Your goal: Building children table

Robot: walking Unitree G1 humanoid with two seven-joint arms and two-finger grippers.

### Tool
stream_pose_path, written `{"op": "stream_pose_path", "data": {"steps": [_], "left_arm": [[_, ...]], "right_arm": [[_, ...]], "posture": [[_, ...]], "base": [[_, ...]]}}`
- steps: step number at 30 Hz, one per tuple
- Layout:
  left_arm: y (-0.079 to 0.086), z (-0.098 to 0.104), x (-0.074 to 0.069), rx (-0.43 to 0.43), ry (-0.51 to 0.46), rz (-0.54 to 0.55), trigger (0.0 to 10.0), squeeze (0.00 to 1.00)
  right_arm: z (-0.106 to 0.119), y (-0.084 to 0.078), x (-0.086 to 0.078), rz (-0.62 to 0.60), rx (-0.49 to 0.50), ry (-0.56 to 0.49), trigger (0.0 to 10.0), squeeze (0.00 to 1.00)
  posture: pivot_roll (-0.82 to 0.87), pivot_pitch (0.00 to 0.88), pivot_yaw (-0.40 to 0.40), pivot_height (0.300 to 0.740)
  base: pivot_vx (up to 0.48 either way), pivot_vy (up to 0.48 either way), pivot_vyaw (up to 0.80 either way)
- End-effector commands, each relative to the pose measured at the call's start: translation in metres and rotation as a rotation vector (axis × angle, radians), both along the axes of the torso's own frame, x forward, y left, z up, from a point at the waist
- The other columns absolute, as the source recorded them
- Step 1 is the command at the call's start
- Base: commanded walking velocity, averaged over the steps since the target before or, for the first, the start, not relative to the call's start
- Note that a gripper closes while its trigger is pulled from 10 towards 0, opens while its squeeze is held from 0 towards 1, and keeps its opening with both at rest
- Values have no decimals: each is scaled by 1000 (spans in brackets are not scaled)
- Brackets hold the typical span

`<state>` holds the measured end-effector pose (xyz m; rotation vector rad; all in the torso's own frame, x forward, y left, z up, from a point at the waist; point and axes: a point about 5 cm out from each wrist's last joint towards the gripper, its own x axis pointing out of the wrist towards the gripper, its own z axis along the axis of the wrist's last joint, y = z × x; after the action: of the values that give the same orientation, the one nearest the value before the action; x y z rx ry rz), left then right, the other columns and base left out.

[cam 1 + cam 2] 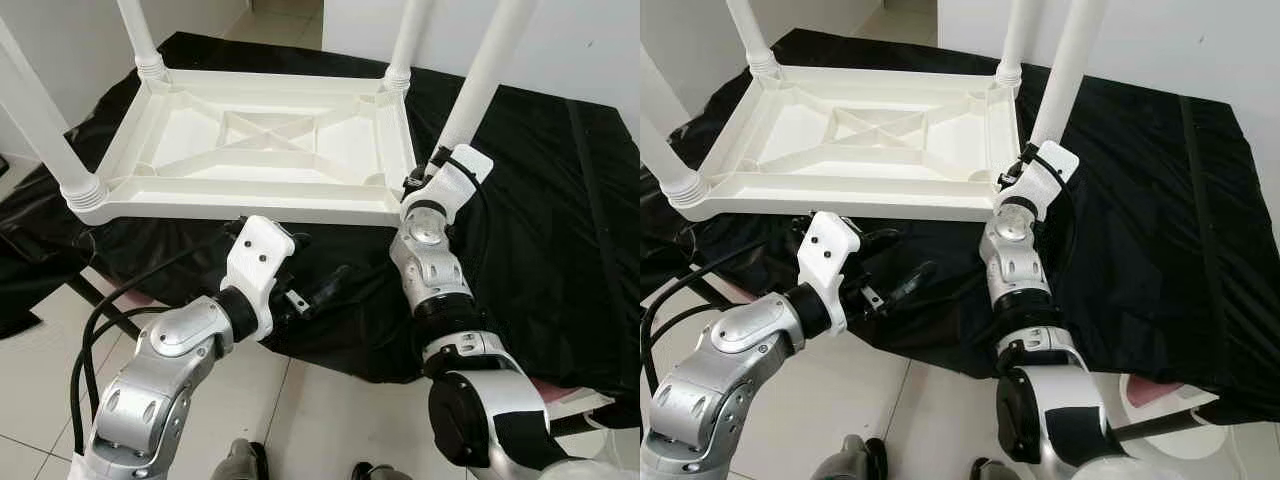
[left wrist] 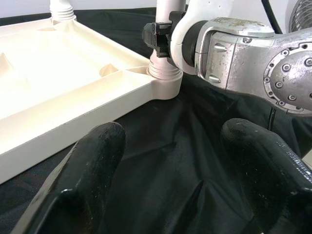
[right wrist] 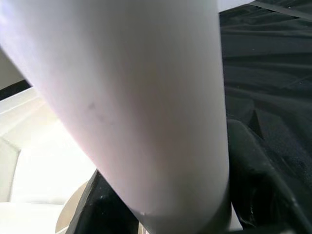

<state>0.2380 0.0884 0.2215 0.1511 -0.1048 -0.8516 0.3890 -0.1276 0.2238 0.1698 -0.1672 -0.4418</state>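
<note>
leg (image 3: 146, 97): white tube, close up, tilted
right hand (image 3: 161, 214): black fingers (image 3: 258, 180) on both sides of the leg
cloth (image 3: 268, 63): black, behind
tabletop (image 3: 29, 161): white, beside the leg

We are seeing desk (image 1: 560, 250) draped in black cloth (image 1: 540, 200), cloth hanging over near edge and wrinkling. White plastic children table (image 1: 270, 150) is lying upside down directly on cloth, ribbed underside facing up, legs (image 1: 140, 40) sticking upward from corner sockets. Upturned table is sitting toward desk's left half; right half is showing bare black cloth. Pale tiled floor (image 1: 300, 420) is lying below desk's near edge.
</note>
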Motion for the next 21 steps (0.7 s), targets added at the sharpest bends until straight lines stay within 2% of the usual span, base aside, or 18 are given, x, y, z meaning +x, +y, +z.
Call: {"op": "stream_pose_path", "data": {"steps": [1,2,3,5,6,7,8,9,12,13,14,19,21], "left_arm": [[1,-2,0,-4,5,35,10000,0],[1,-2,0,-4,5,35,10000,0],[1,-2,0,-4,6,36,10000,0],[1,-2,0,-4,6,36,10000,0],[1,-3,0,-4,7,36,10000,0],[1,-3,0,-4,7,36,10000,0],[1,-3,1,-5,6,38,10000,0],[1,-3,1,-5,6,38,10000,0],[2,-5,3,-3,6,46,10000,0],[3,-5,2,-1,7,48,10000,0],[3,-5,2,-1,7,48,10000,0],[7,-9,2,11,14,63,10000,0],[8,-9,2,13,14,65,10000,0]], "right_arm": [[-18,-15,-3,-48,78,41,10000,0],[-18,-15,-3,-48,78,41,10000,0],[-15,-14,-4,13,31,10,10000,0],[-15,-14,-4,13,31,10,10000,0],[-12,-13,-5,57,-12,-10,10000,0],[-12,-13,-5,57,-12,-10,10000,0],[-5,-14,-11,114,-81,-74,10000,1000],[-5,-14,-11,114,-81,-74,10000,1000],[8,-21,-34,150,-185,-174,10000,1000],[10,-23,-40,147,-197,-187,10000,0],[10,-23,-40,147,-197,-187,10000,0],[13,-30,-66,205,-313,-251,10000,0],[11,-30,-68,222,-321,-250,10000,0]], "posture": [[19,176,26,740],[19,176,26,740],[16,175,28,740],[16,175,28,740],[14,172,28,740],[14,172,28,740],[9,169,26,740],[9,169,26,740],[3,165,23,740],[1,164,23,740],[1,164,23,740],[-9,161,24,740],[-9,161,24,740]], "base": [[0,0,0],[0,0,0],[0,0,0],[0,0,0],[0,0,0],[0,0,0],[0,0,0],[0,0,0],[0,0,0],[0,0,0],[0,0,0],[0,0,0],[0,0,0]]}}
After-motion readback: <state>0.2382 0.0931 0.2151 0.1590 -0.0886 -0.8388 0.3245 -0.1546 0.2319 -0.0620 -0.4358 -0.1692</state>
